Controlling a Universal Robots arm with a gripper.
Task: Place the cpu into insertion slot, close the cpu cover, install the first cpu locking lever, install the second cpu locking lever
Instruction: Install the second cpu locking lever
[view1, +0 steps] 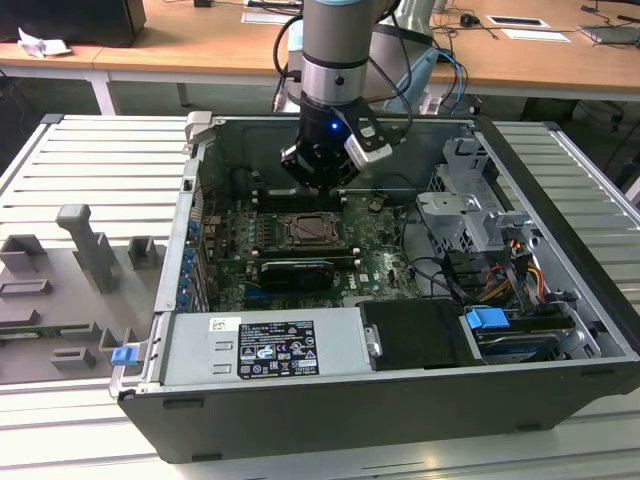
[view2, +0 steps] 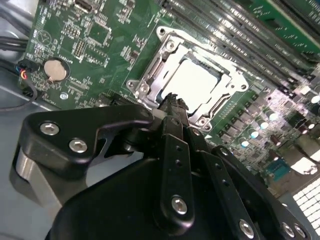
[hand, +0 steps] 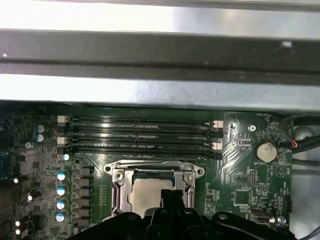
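- Fingers (view2: 172, 102) of black gripper (view2: 173, 100) pressed together, holding nothing, above socket edge.
- Pale silver-grey square cpu (view2: 192, 82) seated in metal-rimmed insertion slot (view2: 165, 47); silvery hinged cpu cover (hand: 120, 192) framing it.

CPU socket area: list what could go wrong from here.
1. The claw hangs just over the cpu cover, which lies down around the cpu; a skewed descent could scrape the chip's face.
2. Memory slots and small capacitors flank the socket, so a sideways slip might strike them.
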